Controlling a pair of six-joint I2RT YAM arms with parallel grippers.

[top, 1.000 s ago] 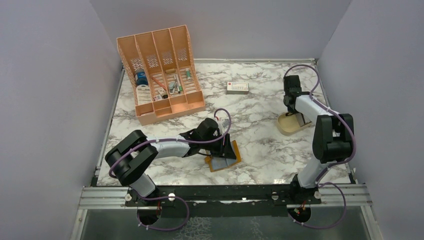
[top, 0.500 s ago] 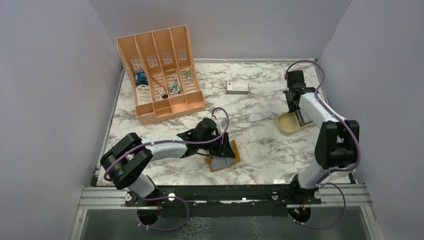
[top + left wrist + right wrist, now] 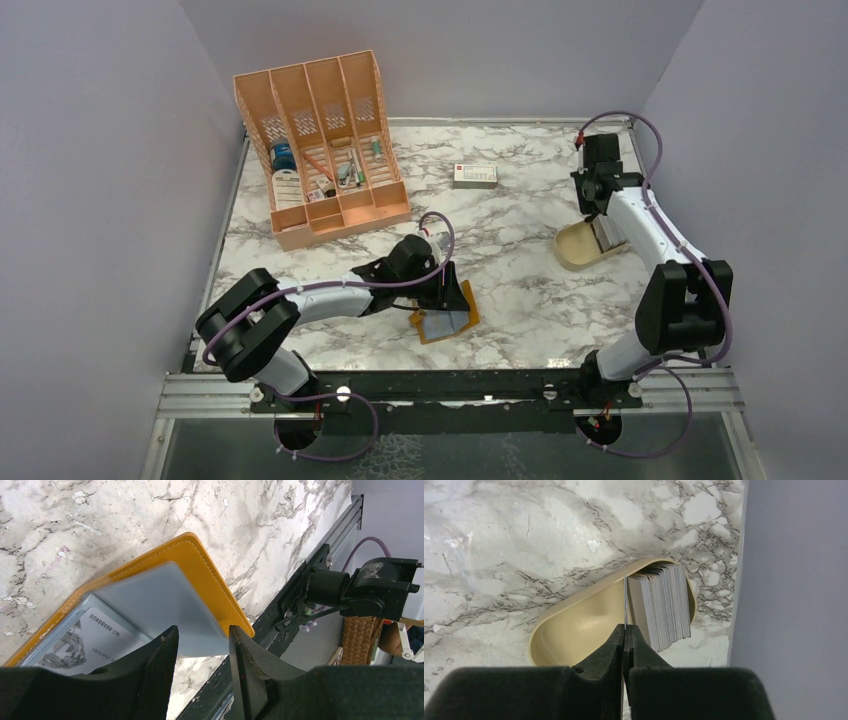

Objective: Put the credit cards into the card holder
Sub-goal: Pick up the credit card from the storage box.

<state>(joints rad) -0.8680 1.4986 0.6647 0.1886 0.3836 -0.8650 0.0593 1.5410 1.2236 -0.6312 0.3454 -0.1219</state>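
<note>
Cards point(image 3: 664, 605) stand on edge in a tight stack at one end of the tan oval dish point(image 3: 574, 630), which sits on the marble table point(image 3: 499, 540) near its right side. They look thin, stiff and slick, almost weightless, and packed close enough that neighbours could drag along when one is taken. I judge the top edge the only sensible place to take hold, since the faces are buried in the stack.

The right gripper point(image 3: 625, 630) is closed on the upper edge of the outermost card point(image 3: 625, 595), seen edge-on as a fine line set slightly apart from the rest. With so small a bite, I expect it to pivot or slip if I swing fast.

Well apart, toward the middle near edge, the card holder point(image 3: 200, 565) lies unfolded, mustard outside and grey-blue pocket inside, with a printed card point(image 3: 85, 635) already tucked in. The left gripper point(image 3: 200, 645) hangs over the pocket flap with its jaws partly apart. I cannot tell whether they touch the soft, floppy flap, which will likely need steadying.
</note>
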